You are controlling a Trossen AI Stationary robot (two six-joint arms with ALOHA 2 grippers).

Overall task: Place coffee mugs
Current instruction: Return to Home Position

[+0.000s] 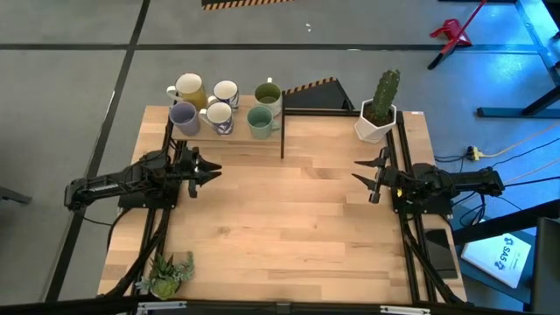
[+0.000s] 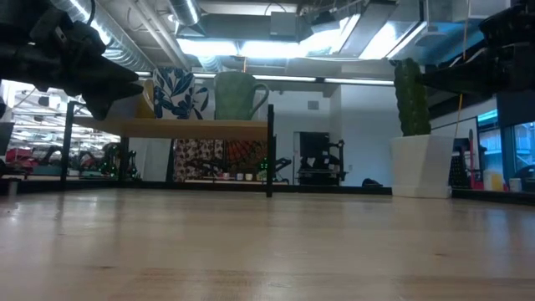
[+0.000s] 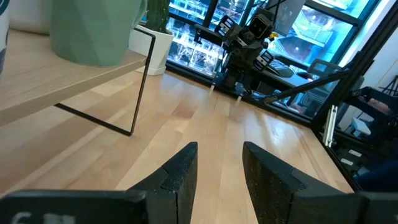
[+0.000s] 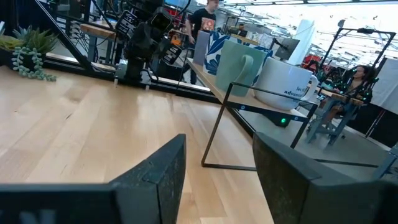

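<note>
Six mugs stand on their bases on a raised wooden shelf (image 1: 229, 133) at the table's far left: cream-yellow (image 1: 189, 88), lavender (image 1: 184, 117), sage green (image 1: 260, 121) and three whitish ones (image 1: 226, 92) (image 1: 219, 115) (image 1: 269, 94). In the low view the green mug (image 2: 238, 95) and a blue-patterned one (image 2: 174, 92) show on the shelf. My left gripper (image 1: 213, 170) (image 3: 219, 177) hangs open above the table, just nearer than the shelf. My right gripper (image 1: 357, 171) (image 4: 217, 171) hangs open near the right edge, facing left. The sage green mug (image 4: 240, 68) also shows in the right wrist view.
A white faceted pot with a cactus (image 1: 377, 112) stands at the far right corner. A small green plant (image 1: 170, 273) sits at the near left corner. The shelf's thin black frame leg (image 1: 282, 131) stands at its right end. Bare wood (image 1: 280, 219) lies between the arms. People (image 4: 202, 18) show beyond the table.
</note>
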